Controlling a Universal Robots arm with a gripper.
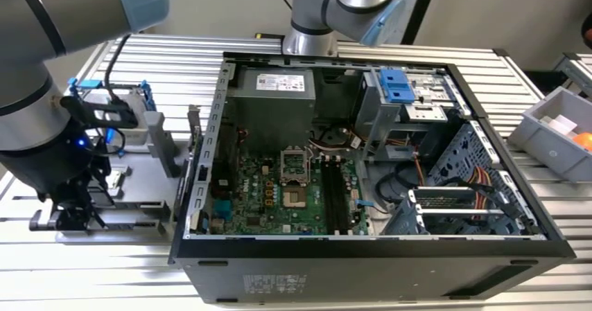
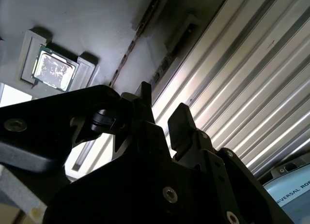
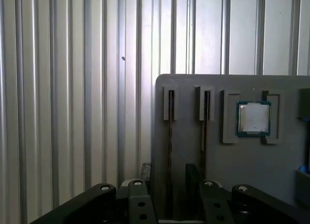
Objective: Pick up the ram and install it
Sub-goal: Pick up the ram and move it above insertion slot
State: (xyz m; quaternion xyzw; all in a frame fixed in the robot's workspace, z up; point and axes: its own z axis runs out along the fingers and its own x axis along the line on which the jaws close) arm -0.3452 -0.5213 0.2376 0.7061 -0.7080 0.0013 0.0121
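The ram (image 3: 170, 132) stands on edge in a narrow slot of the grey tray (image 3: 189, 88), beside a second such slot and a square silver chip (image 3: 253, 117). The gripper (image 3: 169, 169) hangs over it, fingers (image 3: 193, 175) spread to either side. In the exterior view, the tray lies on the ribbed aluminium table (image 1: 462, 34) at nine o'clock from the open computer case (image 1: 370, 262), and a grey bin (image 1: 555, 145) sits at three o'clock.
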